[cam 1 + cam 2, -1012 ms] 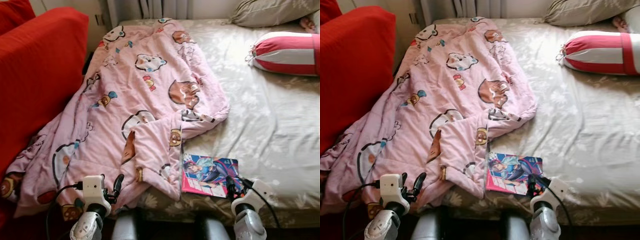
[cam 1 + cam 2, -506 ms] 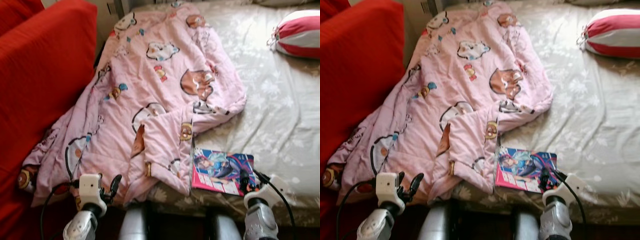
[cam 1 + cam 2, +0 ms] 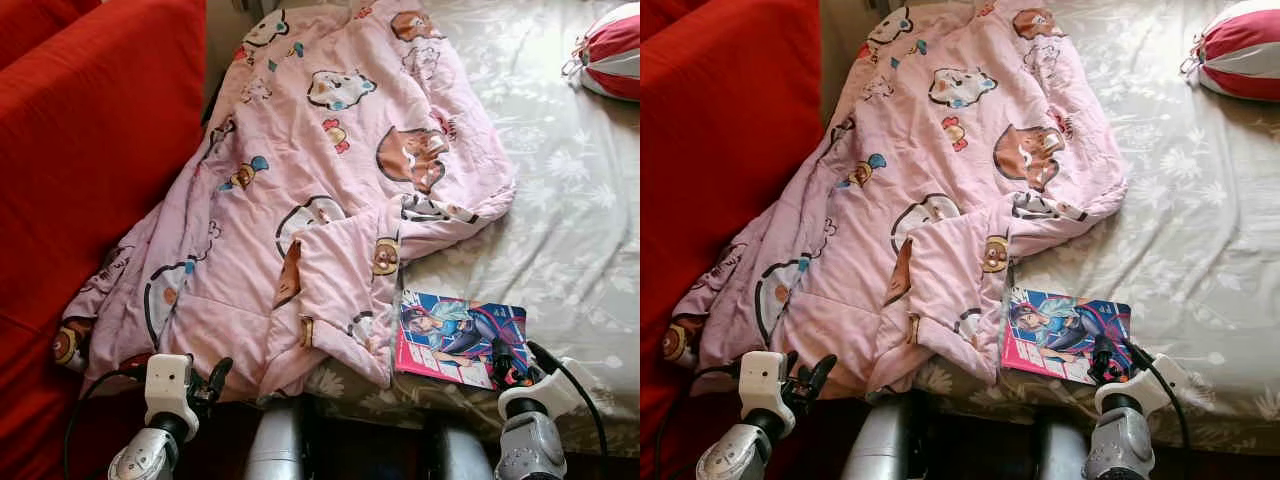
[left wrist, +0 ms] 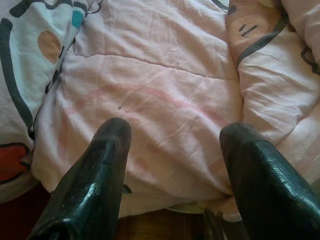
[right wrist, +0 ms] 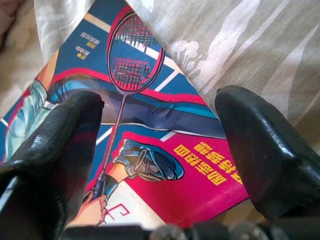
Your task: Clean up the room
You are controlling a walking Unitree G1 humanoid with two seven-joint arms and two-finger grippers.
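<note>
Because the right gripper (image 5: 160, 165) gapes wide, empty, magazine (image 5: 150, 125) between its fingers, closing may skid the glossy cover; left gripper (image 4: 175, 165) open.

Pink cartoon-print blanket (image 3: 330, 190) crumpled across bed; colourful magazine (image 3: 460, 338) flat at near edge, beside blanket corner.

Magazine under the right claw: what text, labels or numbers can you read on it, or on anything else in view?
Magazine, yellow characters on the pink corner: Chinese print, shown upside down, not legible enough to quote.
Magazine, small white characters on the blue cover by the racket: too small to read.
Pink blanket: cartoon figures, no words legible.
Right claw hangs open over the cover; left claw open over the blanket.
</note>
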